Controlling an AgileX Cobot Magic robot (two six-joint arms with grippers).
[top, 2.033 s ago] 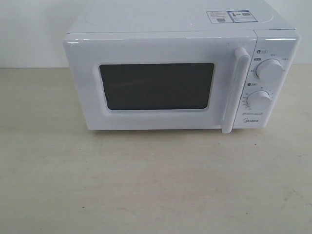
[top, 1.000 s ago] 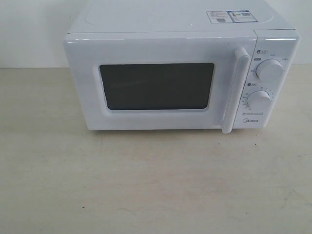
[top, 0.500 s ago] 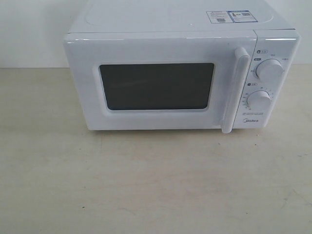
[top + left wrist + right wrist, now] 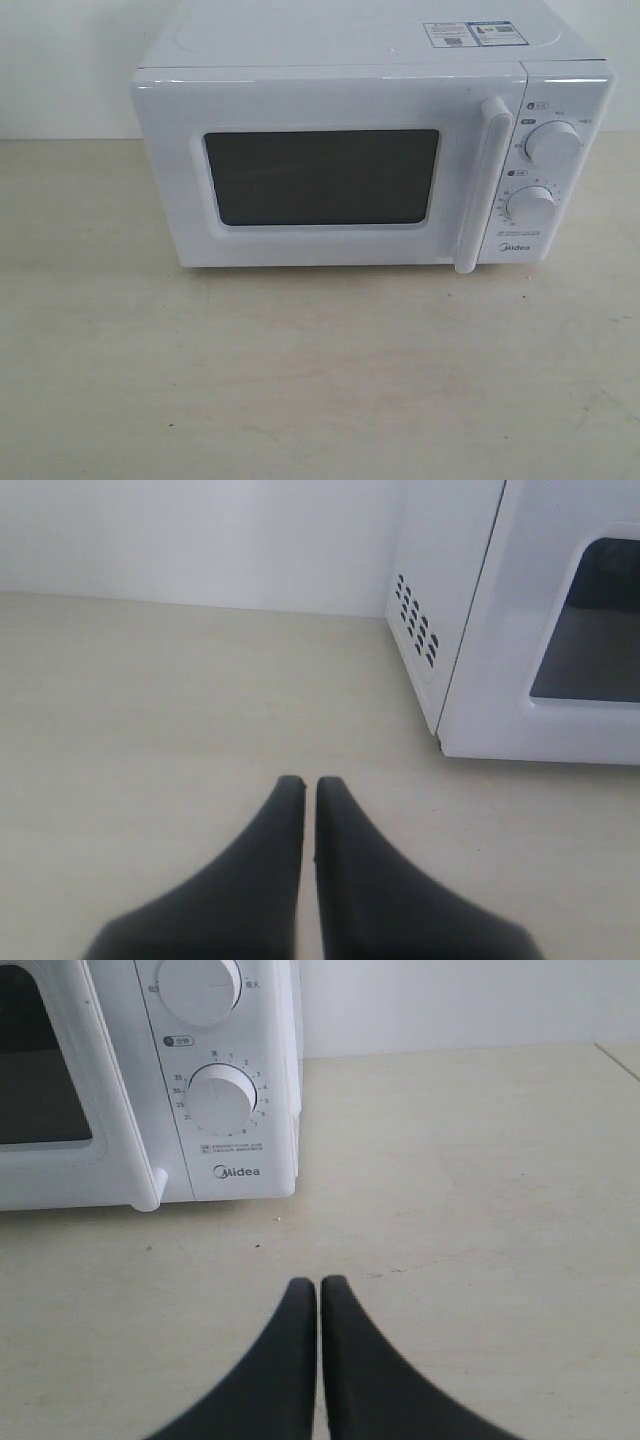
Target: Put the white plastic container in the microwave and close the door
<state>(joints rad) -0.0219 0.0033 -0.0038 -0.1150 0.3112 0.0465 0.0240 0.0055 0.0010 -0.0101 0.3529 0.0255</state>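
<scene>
Stillness in the outside view: the microwave point(image 4: 300, 40) sits on the pale table point(image 4: 320, 380) exactly where it sat two seconds ago, and nothing has shifted. The door point(image 4: 320, 100) is shut flush against the body, same as before. Its bar handle point(image 4: 485, 185) stands upright just beside the upper knob point(image 4: 551, 142) and the lower knob point(image 4: 532, 206). The dark window point(image 4: 322, 177) is too dark to tell what lies behind it. Two stickers point(image 4: 472, 33) lie flat on the top, near the front edge. No arm shows in this view.

Over to the left wrist view: the left claw point(image 4: 309, 782) has its two black fingers point(image 4: 270, 860) drawn together, with only a thin slit between the tips. It grips nothing and points across bare table. Near it is the microwave's side wall with its vent holes point(image 4: 418, 620), and a corner of the window shows beyond.

Now the right wrist view: the right claw point(image 4: 319, 1283) is pressed together too, tip against tip, with nothing between. It hangs over the table in front of the control-panel end, apart from the microwave. The brand badge point(image 4: 236, 1171) reads Midea, just below the lower knob.
</scene>
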